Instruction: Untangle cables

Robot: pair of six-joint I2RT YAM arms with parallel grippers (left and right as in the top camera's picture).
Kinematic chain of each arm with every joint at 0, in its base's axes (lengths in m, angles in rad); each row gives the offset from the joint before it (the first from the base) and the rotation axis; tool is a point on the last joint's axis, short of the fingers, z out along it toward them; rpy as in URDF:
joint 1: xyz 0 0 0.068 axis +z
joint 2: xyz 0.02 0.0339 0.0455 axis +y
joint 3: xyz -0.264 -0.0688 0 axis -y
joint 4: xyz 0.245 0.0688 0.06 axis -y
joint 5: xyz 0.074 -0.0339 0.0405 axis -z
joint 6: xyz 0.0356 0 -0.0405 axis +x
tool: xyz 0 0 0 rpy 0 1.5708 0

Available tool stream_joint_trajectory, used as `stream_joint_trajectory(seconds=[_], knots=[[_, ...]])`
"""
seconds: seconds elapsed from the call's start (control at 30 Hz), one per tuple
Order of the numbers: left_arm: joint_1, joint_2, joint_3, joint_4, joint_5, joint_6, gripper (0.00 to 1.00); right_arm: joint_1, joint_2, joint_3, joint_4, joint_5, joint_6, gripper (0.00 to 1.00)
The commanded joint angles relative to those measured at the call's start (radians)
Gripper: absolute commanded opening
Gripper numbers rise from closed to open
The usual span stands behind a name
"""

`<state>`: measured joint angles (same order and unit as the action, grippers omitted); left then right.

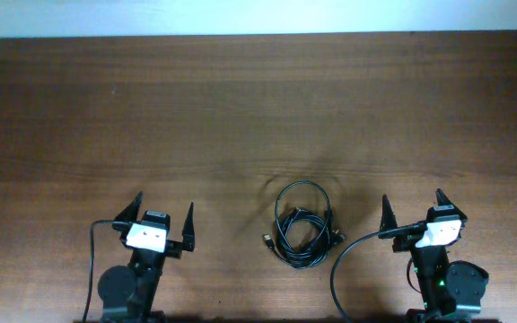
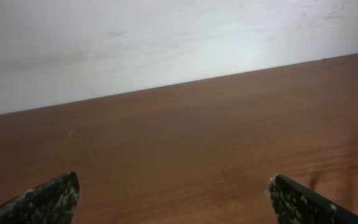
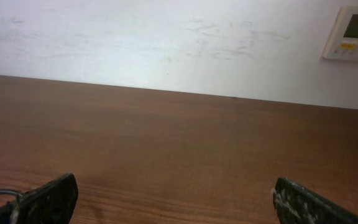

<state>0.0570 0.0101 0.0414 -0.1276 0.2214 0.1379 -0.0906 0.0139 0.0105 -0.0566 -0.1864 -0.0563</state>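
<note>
1 coiled bundle of thin black cables (image 1: 303, 226) lies on the desk (image 1: 240, 108) at 6 o'clock. It sits between 2 wide-open, empty grippers: left gripper (image 1: 165, 199) at 7 o'clock, right gripper (image 1: 412, 195) at 5 o'clock.

Overhead looks straight down; wrist views skim low across table (image 1: 240, 108) toward wall (image 2: 166, 43).

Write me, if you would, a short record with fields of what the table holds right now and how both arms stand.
surface: wooden table
left tool: open, empty, apart from the cables
right tool: open, empty, apart from the cables
cables: black, looped in one bundle, lying between the two tools
progress: untangling not yet begun
</note>
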Motion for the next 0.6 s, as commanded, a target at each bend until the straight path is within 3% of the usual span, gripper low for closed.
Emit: stream_joint_trajectory(seconds=[0.0,0.3,0.57], knots=[[-0.002,-0.004,0.050,-0.053,0.037,0.013,0.99,0.005,-0.011,-0.005,-0.007,-0.016,0.001,1.00],[-0.002,0.007,0.137,-0.182,0.082,0.013,0.99,0.005,-0.011,-0.005,-0.007,-0.016,0.001,1.00],[-0.002,0.173,0.220,-0.208,0.090,0.014,0.99,0.005,-0.011,-0.005,-0.007,-0.016,0.001,1.00]])
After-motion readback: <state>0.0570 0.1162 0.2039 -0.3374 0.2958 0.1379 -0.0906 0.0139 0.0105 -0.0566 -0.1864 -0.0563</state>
